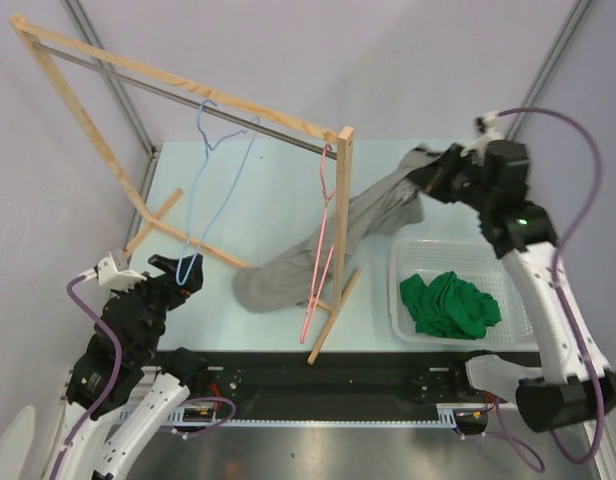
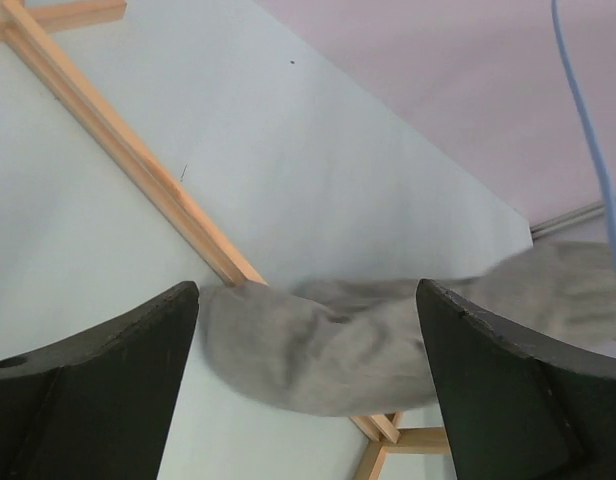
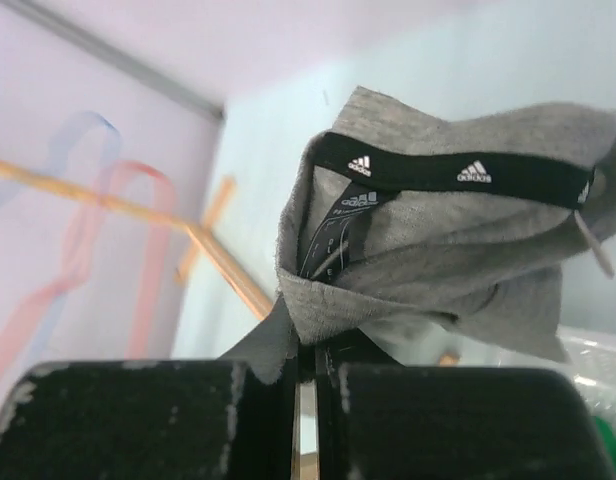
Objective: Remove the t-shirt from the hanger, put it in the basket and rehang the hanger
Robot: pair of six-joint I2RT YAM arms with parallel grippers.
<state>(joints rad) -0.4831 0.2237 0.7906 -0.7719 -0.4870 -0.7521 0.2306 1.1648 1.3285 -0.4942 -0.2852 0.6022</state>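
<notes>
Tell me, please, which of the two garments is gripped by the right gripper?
The grey cloth t-shirt, pinched near its black-taped collar by the right gripper; the green garment lies loose in the white plastic basket.

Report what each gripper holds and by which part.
The right gripper is shut on the grey t-shirt, pinching fabric close to its collar. The left gripper is open and holds nothing.

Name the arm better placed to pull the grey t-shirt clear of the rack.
Right. The right gripper is shut on the grey t-shirt, high beside the basket; the left gripper is open, holding nothing, by the blue hanger.
</notes>
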